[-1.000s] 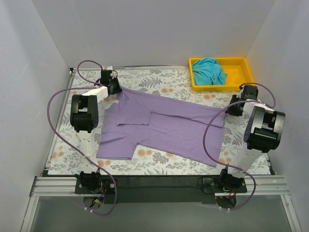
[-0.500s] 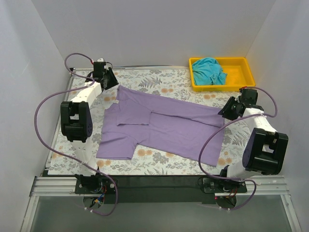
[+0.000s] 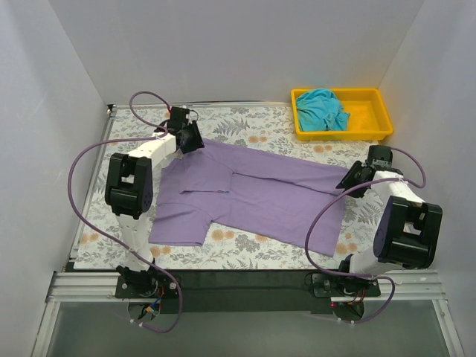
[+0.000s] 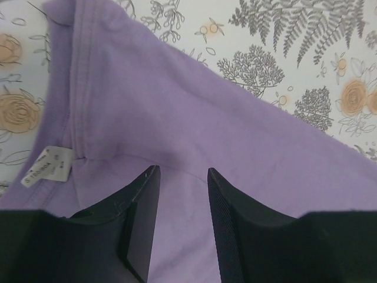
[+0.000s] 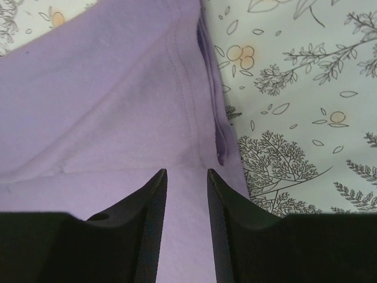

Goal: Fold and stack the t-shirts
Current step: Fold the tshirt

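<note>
Two t-shirts are in view. The lavender t-shirt [image 3: 253,193] lies spread on the floral tabletop [image 3: 245,123], to the near left of the yellow tray [image 3: 366,113], its length running slantwise with the collar end farthest from the tray and the hem end closest to it. One short sleeve [image 3: 178,223] sticks out flat toward the near edge, well away from the tray, and a panel of cloth [image 3: 208,175] lies folded over the chest. The teal t-shirt [image 3: 322,108] sits crumpled inside the tray, bunched toward its left half and leaving the yellow floor bare on the right.

At the lavender shirt's collar corner, far to the left of the tray, the left tool [image 3: 192,140] hangs just above the cloth. Its wrist camera shows the two black fingers [image 4: 141,212] parted with only flat purple fabric showing between them — released, gripping nothing. The ribbed collar [image 4: 82,88] and a small white label [image 4: 48,166] lie to the left of those fingers.

Just on the near side of the tray, the right tool [image 3: 351,181] points at the shirt's hem corner. Its fingers [image 5: 150,218] also stand apart — released — over the stitched hem [image 5: 188,88], with the patterned tabletop showing beside the cloth's edge.
</note>
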`<state>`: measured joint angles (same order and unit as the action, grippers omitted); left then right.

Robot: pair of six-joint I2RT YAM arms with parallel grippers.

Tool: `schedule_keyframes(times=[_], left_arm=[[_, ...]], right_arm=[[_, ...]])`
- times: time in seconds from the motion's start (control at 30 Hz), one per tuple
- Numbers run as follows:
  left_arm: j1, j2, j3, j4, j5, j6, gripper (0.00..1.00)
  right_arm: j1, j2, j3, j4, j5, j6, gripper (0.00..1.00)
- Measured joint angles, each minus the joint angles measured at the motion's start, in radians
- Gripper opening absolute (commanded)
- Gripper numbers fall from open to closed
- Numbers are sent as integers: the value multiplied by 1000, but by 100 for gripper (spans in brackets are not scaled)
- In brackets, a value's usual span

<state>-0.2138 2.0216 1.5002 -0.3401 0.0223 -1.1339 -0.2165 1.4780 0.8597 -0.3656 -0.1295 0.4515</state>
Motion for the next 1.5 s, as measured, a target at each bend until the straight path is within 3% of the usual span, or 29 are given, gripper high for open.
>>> schedule_keyframes(times=[0.67,0.9,1.07,1.37,1.47,1.5], left_arm=[[-18,87,0,4,-27,-2,34],[-18,91,0,5,-44,-9,31],[-18,96,0,9,-57,-13,30],[-18,96,0,8,-63,-17,30],[-18,96,0,8,-64,-19,30],[-18,96,0,8,-64,-19,30]], right_arm=[[0,68,-40,49,47,48,35],[-5,69,-40,53,58,43,11],[-13,66,-40,46,66,29,3],[-24,37,-40,13,79,3,4],[-26,37,-40,1,79,-5,11],[-26,37,-40,-3,79,-8,19]])
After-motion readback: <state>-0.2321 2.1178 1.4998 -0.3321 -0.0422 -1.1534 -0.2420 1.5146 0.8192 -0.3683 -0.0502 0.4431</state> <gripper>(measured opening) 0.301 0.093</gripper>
